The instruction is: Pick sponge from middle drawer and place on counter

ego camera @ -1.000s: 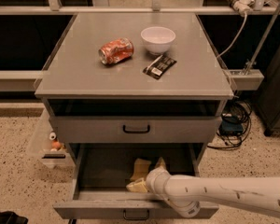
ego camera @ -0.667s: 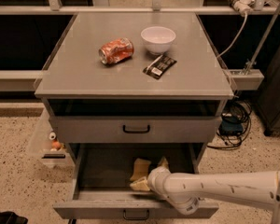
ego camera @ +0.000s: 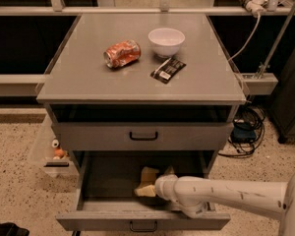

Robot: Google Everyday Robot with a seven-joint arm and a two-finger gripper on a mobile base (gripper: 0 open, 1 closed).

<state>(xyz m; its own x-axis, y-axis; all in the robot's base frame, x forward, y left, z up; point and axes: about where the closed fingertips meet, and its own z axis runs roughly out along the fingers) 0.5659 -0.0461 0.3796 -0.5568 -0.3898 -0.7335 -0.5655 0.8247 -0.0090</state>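
Observation:
The middle drawer [ego camera: 142,221] is pulled open at the bottom of the cabinet, a grey tray with a black bar handle. The pale yellow-tan sponge [ego camera: 146,181] lies inside it near the middle. My gripper [ego camera: 156,186] reaches into the drawer from the right on a white arm [ego camera: 221,195] and is right at the sponge; the wrist hides where they meet. The counter [ego camera: 88,77] is the grey cabinet top above.
On the counter are a crushed red can [ego camera: 122,54], a white bowl [ego camera: 166,41] and a black snack wrapper [ego camera: 167,70]. A shut handled drawer front [ego camera: 143,135] sits above the open drawer. Cables [ego camera: 246,129] lie on the floor at right, and a clear bin [ego camera: 51,151] stands at left.
The gripper has stayed at the sponge inside the drawer; the arm has shifted only slightly. Nothing on the counter has moved.

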